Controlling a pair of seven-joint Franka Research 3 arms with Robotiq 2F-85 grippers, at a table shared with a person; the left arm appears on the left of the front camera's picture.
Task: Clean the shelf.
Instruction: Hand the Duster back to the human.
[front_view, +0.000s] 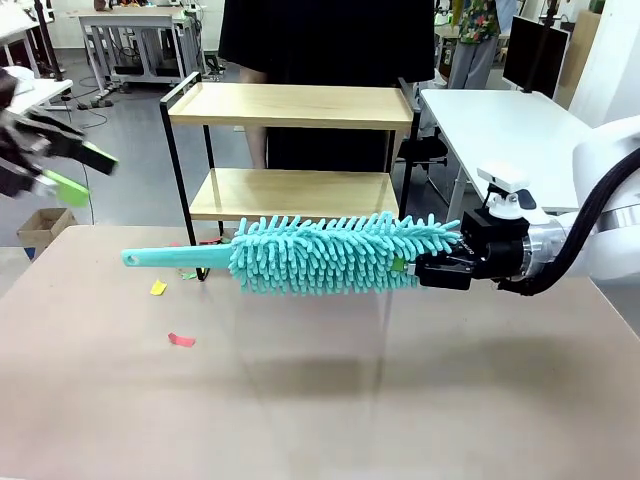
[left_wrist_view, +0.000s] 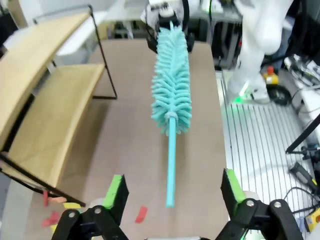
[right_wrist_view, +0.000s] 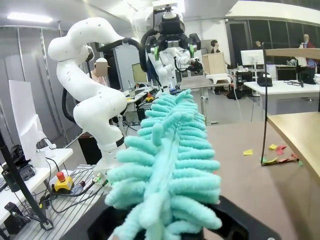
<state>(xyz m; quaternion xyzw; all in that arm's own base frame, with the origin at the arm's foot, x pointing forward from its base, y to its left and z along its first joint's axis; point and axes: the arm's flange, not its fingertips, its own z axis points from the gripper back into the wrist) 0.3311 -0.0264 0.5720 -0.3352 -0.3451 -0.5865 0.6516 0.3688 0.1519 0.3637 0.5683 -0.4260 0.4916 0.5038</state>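
- Shelf (front_view: 290, 105) stands at the far edge of the brown table (front_view: 320, 400), its two wooden boards in a black frame; a person behind it is partly screened by the top board.
- Right gripper (front_view: 425, 268) is clamped on the fluffy end of a teal duster (front_view: 330, 253), held level above the table; the fronds hide its fingertips.
- Left gripper (left_wrist_view: 172, 187) hangs blurred at the front view's left edge, jaws spread wide and empty, apart from the duster's handle tip.
- Coloured paper scraps (front_view: 180, 340) lie on the table near the shelf's foot.
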